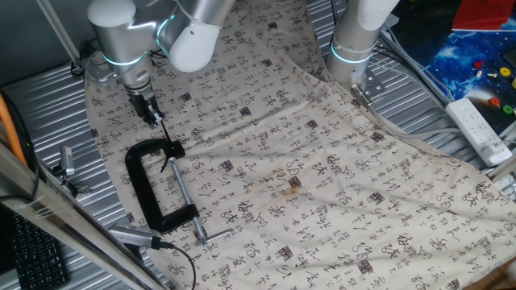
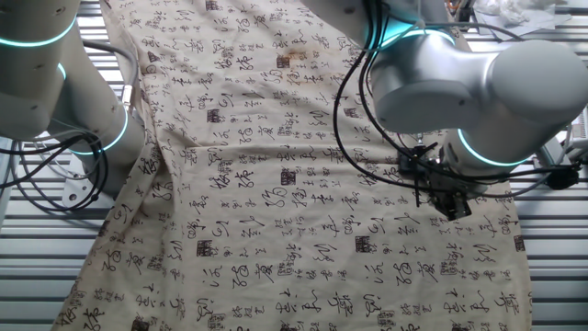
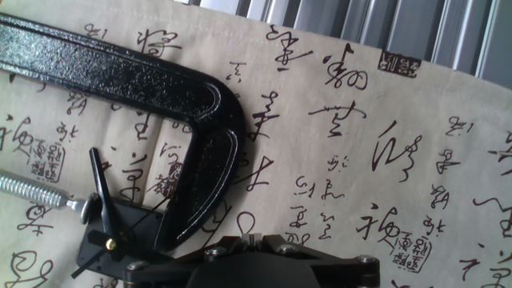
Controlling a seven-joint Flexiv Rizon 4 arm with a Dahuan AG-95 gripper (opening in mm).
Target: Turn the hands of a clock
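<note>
Clock hands (image 3: 102, 214) are the slightest things on the table, so take the scene from the biggest down. Under the claw (image 1: 151, 113) spreads a cloth (image 1: 322, 177) printed with black characters. On it, just below and in front of the claw, lies a black C-clamp (image 1: 153, 189), heavy and stiff, with its silver screw (image 3: 36, 190) running in toward the jaw. Gripped there sits a small black clock movement (image 3: 124, 232), and on it the two needle-thin pointers meet at a brass pivot (image 3: 111, 242); in the hand view they show at lower left, close ahead of the fingers. The claw stands together. I judge the pointers light, springy and easily bent: push gently sideways near a tip, never pinch.
</note>
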